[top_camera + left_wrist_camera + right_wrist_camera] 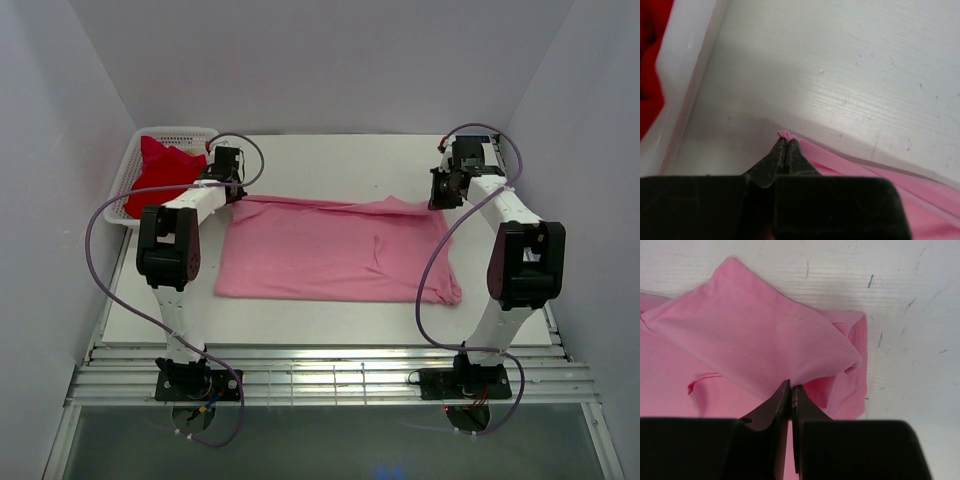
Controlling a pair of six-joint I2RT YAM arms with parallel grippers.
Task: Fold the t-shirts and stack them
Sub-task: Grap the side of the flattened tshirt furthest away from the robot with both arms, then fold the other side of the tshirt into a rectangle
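You have the pink t-shirt [335, 262] spread flat in the middle of the table [340, 165]. At its 10 o'clock corner your left gripper [786, 142] is pinched tight on the hem. At 2 o'clock your right gripper [790, 388] is clamped on a raised fold. Farther off at 10 o'clock, the red t-shirt [160, 172] sits in the white basket [185, 132].

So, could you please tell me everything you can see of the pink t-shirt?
The pink t-shirt is soft, plain, cotton-looking cloth, spread mostly flat and slightly wrinkled across the white table. The left fingers are shut on its far left corner. The right fingers are shut on a fold at its far right corner, holding a flap raised over the rest.
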